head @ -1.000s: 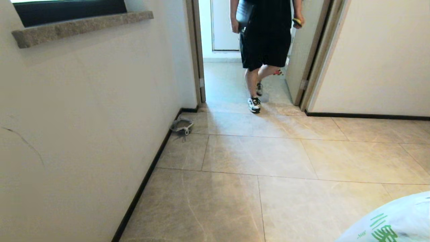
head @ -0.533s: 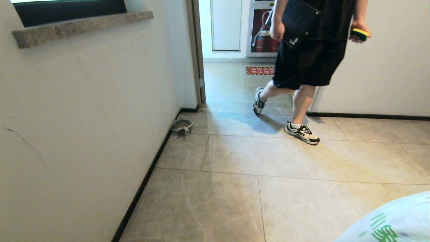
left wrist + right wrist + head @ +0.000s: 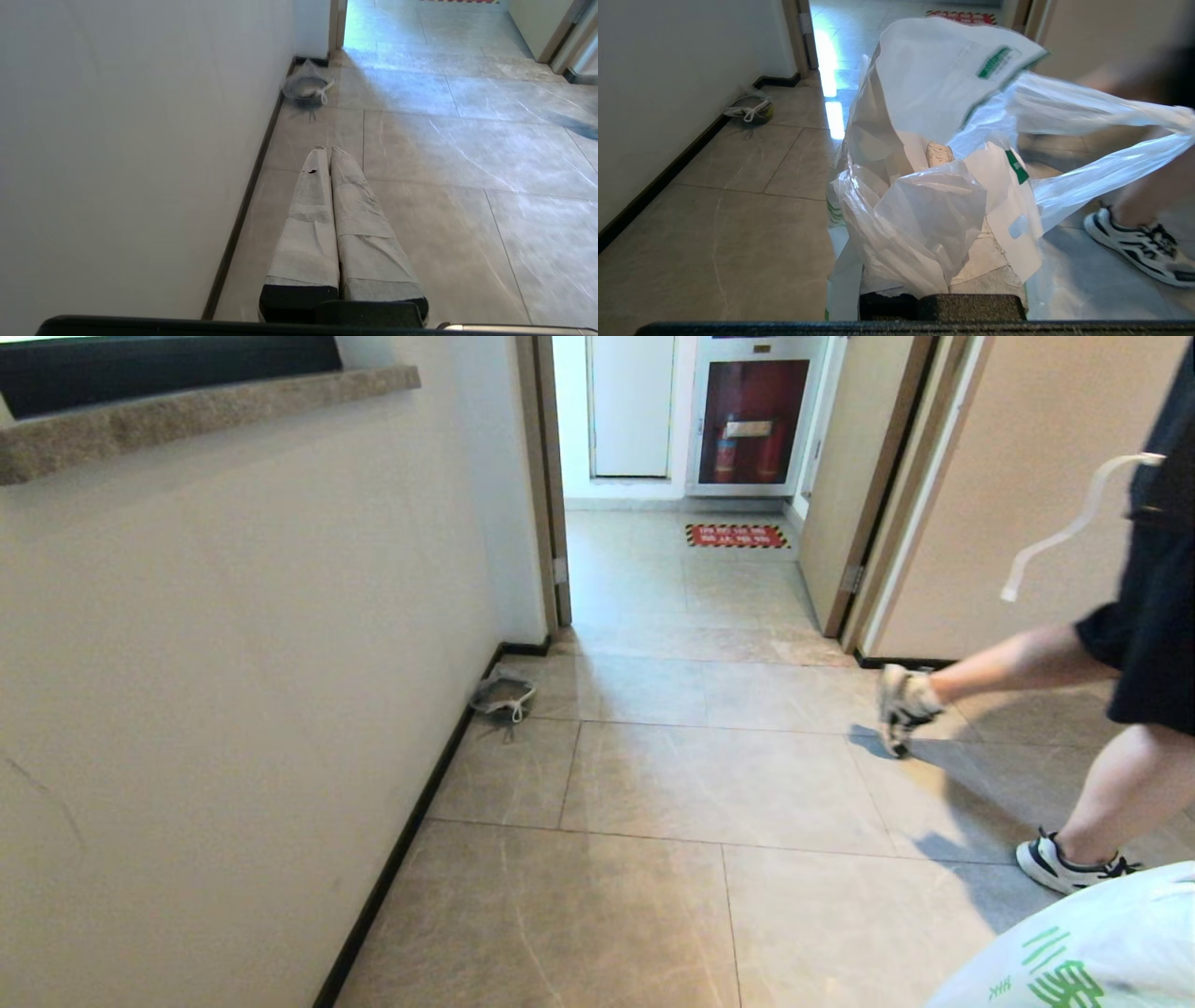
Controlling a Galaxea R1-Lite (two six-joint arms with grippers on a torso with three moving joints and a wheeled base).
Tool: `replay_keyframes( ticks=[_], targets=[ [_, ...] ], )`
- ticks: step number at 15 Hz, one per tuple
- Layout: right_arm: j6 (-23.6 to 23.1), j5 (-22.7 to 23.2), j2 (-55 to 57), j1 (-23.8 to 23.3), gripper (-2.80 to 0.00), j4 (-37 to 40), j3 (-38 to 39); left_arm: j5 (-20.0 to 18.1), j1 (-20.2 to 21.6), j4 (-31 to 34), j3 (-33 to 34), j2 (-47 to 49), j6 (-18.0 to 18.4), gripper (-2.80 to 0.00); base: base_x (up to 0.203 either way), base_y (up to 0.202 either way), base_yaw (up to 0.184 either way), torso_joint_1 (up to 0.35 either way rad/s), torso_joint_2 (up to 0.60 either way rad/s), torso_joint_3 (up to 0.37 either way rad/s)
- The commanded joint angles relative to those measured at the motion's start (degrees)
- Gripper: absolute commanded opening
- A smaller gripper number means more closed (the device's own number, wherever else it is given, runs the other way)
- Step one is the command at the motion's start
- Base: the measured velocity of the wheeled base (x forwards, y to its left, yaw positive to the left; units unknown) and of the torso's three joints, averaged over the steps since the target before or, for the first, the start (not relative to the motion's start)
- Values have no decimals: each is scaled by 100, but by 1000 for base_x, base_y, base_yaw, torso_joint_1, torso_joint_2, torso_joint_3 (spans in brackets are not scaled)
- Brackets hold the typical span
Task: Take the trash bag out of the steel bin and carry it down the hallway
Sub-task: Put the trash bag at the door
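The right gripper (image 3: 941, 156) is clamped shut on the trash bag (image 3: 924, 140) — only one wrapped fingertip shows above the bunched white plastic, and the crinkly sides and a long loop handle spread out around it. In the head view the bag (image 3: 1083, 952) bulges into the near right corner of the floor, its green print facing up. The left gripper (image 3: 325, 150) holds nothing; its two wrapped fingers lie pressed together, pointing along the hallway floor (image 3: 709, 784) near the wall (image 3: 233, 663) on the robot's left.

A small greyish see-through bag (image 3: 502, 695) with a white tie lies on the tiles against the dark baseboard, close to the doorway. Beyond the doorway, at the far end of the passage, stand a red fire cabinet (image 3: 754, 420) and a red mat (image 3: 737, 535). A person (image 3: 1120, 663) in dark shorts and trainers is mid-stride at the right side of the floor, one foot raised — just beyond the bag
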Motion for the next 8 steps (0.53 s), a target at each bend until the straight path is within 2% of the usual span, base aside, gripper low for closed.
replay_keyframes(
  ticks=[1,5,8],
  targets=[
    [-3,2,5,-12,-280,-9,229,3,-5,4,9,0,2,-280,191,0,1,2,1,1],
    [-12,2,5,-13,-280,-9,229,3,-5,4,9,0,38,-280,156,0,1,1,2,2],
    [-12,2,5,-6,-280,-9,229,3,-5,4,9,0,20,-280,0,0,0,0,0,0]
  ],
)
